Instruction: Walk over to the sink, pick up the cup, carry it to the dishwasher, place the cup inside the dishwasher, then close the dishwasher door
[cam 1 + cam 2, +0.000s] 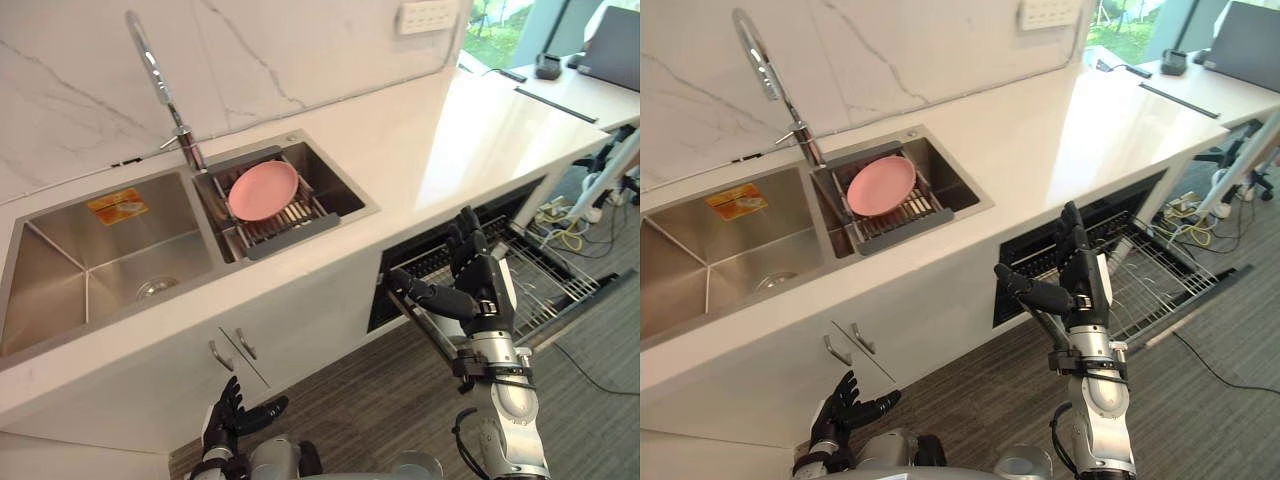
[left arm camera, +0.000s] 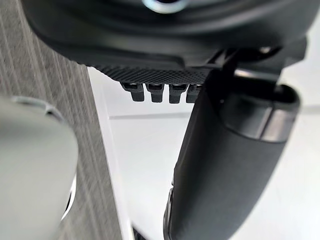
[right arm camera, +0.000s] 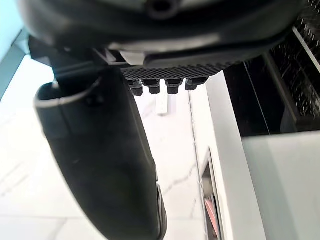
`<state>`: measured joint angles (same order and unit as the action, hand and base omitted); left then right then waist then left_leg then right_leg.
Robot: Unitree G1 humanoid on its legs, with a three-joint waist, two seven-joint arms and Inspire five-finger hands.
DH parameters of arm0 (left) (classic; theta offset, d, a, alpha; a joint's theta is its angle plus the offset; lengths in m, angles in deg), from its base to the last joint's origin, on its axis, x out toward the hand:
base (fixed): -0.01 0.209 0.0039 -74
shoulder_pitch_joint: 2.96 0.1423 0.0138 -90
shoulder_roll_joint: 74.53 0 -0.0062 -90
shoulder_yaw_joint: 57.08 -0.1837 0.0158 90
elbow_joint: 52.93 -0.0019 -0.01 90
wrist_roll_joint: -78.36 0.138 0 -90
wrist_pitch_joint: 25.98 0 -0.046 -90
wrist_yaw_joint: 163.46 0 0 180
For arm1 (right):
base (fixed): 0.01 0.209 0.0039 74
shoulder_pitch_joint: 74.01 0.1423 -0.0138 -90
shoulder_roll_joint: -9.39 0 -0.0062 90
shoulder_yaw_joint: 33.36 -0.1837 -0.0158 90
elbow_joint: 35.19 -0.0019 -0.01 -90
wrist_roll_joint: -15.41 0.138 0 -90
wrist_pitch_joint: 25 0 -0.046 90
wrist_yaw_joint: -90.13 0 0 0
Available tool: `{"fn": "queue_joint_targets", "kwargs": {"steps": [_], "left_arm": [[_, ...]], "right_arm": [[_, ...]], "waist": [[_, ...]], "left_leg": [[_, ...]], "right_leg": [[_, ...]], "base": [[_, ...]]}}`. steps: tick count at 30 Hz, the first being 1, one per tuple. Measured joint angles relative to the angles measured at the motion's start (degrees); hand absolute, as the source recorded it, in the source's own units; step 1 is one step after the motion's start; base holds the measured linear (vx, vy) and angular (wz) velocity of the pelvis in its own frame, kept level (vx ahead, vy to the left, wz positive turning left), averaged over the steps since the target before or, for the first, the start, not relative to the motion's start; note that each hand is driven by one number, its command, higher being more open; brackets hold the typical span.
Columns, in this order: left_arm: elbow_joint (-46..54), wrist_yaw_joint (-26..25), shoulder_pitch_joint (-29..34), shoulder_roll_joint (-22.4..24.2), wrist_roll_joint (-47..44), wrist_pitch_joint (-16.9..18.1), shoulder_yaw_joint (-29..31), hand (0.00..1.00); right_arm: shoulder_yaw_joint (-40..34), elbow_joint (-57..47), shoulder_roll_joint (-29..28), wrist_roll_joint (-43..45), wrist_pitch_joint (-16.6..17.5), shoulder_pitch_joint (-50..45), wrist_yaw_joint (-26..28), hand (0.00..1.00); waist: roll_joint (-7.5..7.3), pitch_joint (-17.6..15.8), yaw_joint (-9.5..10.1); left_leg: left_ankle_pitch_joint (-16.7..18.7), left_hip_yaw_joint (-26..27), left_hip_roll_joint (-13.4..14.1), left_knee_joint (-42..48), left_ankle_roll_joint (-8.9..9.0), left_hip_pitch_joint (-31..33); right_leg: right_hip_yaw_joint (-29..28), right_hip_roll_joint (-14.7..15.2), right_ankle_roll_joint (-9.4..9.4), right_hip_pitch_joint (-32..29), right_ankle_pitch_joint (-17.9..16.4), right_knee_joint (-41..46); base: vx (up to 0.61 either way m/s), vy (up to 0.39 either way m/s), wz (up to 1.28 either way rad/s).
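Lining the sink (image 1: 60,255), an orange label (image 1: 117,206) is illegible.

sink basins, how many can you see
2: a larger basin on the left, and a smaller basin right of the faucet, holding a rack with a pink plate.

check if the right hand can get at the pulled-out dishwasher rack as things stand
Probably yes. The right hand is open and held up just in front of the dishwasher rack, which is slid out of the opening, and nothing shows between them.
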<state>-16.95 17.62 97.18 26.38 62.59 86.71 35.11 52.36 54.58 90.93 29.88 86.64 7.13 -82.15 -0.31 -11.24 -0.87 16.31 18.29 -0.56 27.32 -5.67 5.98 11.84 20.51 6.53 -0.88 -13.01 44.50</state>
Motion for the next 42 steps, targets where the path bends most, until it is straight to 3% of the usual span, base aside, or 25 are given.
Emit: {"fn": "queue_joint_targets", "kwargs": {"steps": [2, 4, 6, 9, 11, 13, 15, 16, 17, 19, 20, 23, 26, 32, 33, 42], "left_arm": [[0.25, -0.67, -0.04, -1.22, 0.10, -0.56, -1.31, 1.00], [0.05, -1.06, 0.04, -1.97, 0.27, -1.52, -2.69, 1.00], [-0.40, -1.13, 1.07, -3.20, 0.94, -2.52, -2.77, 1.00], [-1.19, -1.12, 2.27, -4.37, 3.91, -2.61, -2.79, 1.00], [-1.46, -1.15, 3.36, -5.45, 4.70, -2.41, -2.74, 1.00], [-2.50, -1.66, 4.85, -3.90, 5.50, -2.47, -2.30, 1.00], [-2.61, -1.44, 5.16, -3.42, 5.89, -2.45, -1.19, 1.00], [-2.80, -1.06, 5.31, -3.49, 6.27, -2.84, -0.33, 1.00], [-3.11, -1.09, 5.52, -3.61, 6.36, -2.95, -0.29, 1.00], [-2.88, -1.12, 6.31, -3.28, 7.01, -2.86, -0.56, 1.00], [-2.83, -1.28, 6.62, -2.94, 7.40, -2.83, -0.42, 1.00], [-2.69, -1.58, 6.88, -3.60, 7.95, -2.80, -0.45, 1.00], [-2.77, -1.67, 6.78, -3.65, 8.75, -2.87, -0.43, 1.00], [-2.83, -2.08, 6.46, -3.66, 9.04, -2.86, -0.42, 1.00], [-2.98, -2.24, 5.90, -3.67, 9.05, -2.86, -0.41, 1.00], [-2.92, -0.07, 6.60, -3.64, 8.33, -2.15, -0.32, 1.00]], "right_arm": [[1.69, 0.05, -0.02, -0.93, 0.01, 0.25, -0.29, 1.00], [2.34, 0.12, 0.07, -2.45, 0.15, 0.24, -0.93, 1.00], [1.99, -0.23, 0.41, -3.22, 2.05, 0.19, -2.37, 1.00], [0.71, -0.59, 1.49, -4.20, 4.04, -0.01, -4.21, 1.00], [0.67, -0.74, 1.14, -4.94, 4.43, -0.40, -4.63, 1.00], [0.61, -0.50, 2.71, -5.15, 4.56, -0.50, -3.47, 1.00], [0.61, -0.44, 3.65, -5.35, 4.58, 0.04, -3.05, 1.00], [0.57, 0.10, 4.20, -5.39, 4.49, 0.60, -2.82, 1.00], [0.46, 0.61, 4.18, -5.45, 4.46, 1.00, -2.82, 1.00], [-0.27, 2.43, 4.25, -5.51, 4.29, 2.62, -2.95, 1.00], [-0.66, 3.73, 4.02, -5.73, 3.56, 3.34, -3.21, 1.00], [-0.28, 3.79, 3.94, -7.21, 1.94, 3.58, -2.76, 1.00], [-0.28, 3.79, 3.93, -7.40, 0.52, 3.68, -2.42, 1.00], [-0.48, 4.25, 3.69, -7.52, -0.94, 3.66, -2.39, 1.00], [-1.89, 6.81, 3.36, -8.15, -1.17, 3.48, -3.67, 1.00], [-2.24, 6.42, 3.29, -10.22, -1.18, 2.76, -4.14, 1.00]], "waist": [[-0.60, -0.09, 0.09], [-0.52, 0.00, 0.07], [-0.66, 0.45, -0.26], [-1.82, 1.05, -0.71], [-3.73, 2.17, -0.10], [-0.67, 4.01, 1.23], [-0.28, 4.15, 1.46], [-1.24, 3.74, 1.79], [-1.45, 3.66, 1.72], [-0.69, 3.95, 1.48], [-0.11, 4.34, 1.92], [-1.48, 4.76, 1.76], [-1.58, 4.80, 1.65], [-1.32, 4.65, 1.51], [-0.76, 4.86, 1.01], [-0.75, 4.87, 1.05]], "left_leg": [[-0.04, -0.87, -2.24, -3.63, -0.88, -3.42], [-1.24, -3.17, -2.62, -7.58, -1.24, -7.65], [-2.76, -7.55, -2.61, -12.66, -0.74, -11.35], [-3.67, -14.03, -2.25, -13.81, 0.32, -13.46], [-2.68, -16.52, -3.33, -13.99, 2.52, -15.13], [-1.92, -17.59, -0.14, -13.05, 4.13, -15.25], [-2.64, -17.71, 0.37, -11.85, 6.00, -14.62], [-1.69, -17.59, 0.15, -9.36, 6.31, -13.34], [-0.76, -17.44, 0.03, -10.64, 6.27, -13.39], [-4.26, -16.83, 1.02, -19.75, 7.19, -14.18], [-7.48, -15.94, 1.27, -21.59, 5.53, -14.88], [-7.61, -15.99, -0.03, -21.66, 5.49, -14.33], [-7.62, -15.99, -0.61, -21.60, 5.46, -14.37], [-8.02, -16.27, 0.32, -22.33, 5.08, -14.34], [-9.57, -16.56, 1.90, -24.42, 6.34, -14.77], [-9.66, -16.17, 1.92, -25.03, 6.38, -14.99]], "right_leg": [[-1.90, 0.47, -0.67, -1.31, 1.94, 4.77], [-1.49, -2.02, -0.48, -1.50, -1.63, 5.00], [-2.25, -6.95, -0.95, -4.34, -4.33, 0.49], [-8.60, -12.98, -0.70, -8.92, -3.90, -12.27], [-10.57, -13.70, -2.36, -9.11, 9.78, -24.03], [-7.94, -15.40, -3.26, -5.45, 9.96, -27.93], [-6.72, -15.82, -3.75, -3.09, 10.80, -31.88], [-6.50, -14.95, -3.85, -1.30, 11.10, -33.71], [-6.34, -14.58, -3.76, -0.50, 11.15, -34.30], [-5.90, -14.53, -3.37, 0.66, 11.39, -35.42], [-6.38, -14.85, -2.66, 1.48, 12.08, -36.69], [-6.58, -14.13, -1.53, 2.72, 13.38, -40.19], [-6.57, -13.68, -1.12, 4.04, 14.56, -42.56], [-6.23, -14.71, -1.44, 4.32, 15.26, -43.72], [-5.44, -16.25, -2.64, 5.00, 16.40, -45.61], [-5.57, -15.97, -2.63, 4.92, 16.39, -45.66]], "base": [[0.32, 0.130, 0.28], [0.31, 0.076, 0.46], [0.34, 0.016, 1.01], [0.40, -0.076, 1.28], [0.38, -0.141, 1.06], [0.39, -0.112, 0.52], [0.36, -0.101, 0.22], [0.25, -0.071, 0.23], [0.14, -0.009, 0.14], [0.09, 0.034, 0.03], [0.05, 0.096, -0.04], [0.02, 0.079, -0.01], [-0.03, 0.052, 0.01], [-0.04, -0.029, 0.01], [0.00, 0.000, 0.00], [0.00, 0.000, 0.00]]}}
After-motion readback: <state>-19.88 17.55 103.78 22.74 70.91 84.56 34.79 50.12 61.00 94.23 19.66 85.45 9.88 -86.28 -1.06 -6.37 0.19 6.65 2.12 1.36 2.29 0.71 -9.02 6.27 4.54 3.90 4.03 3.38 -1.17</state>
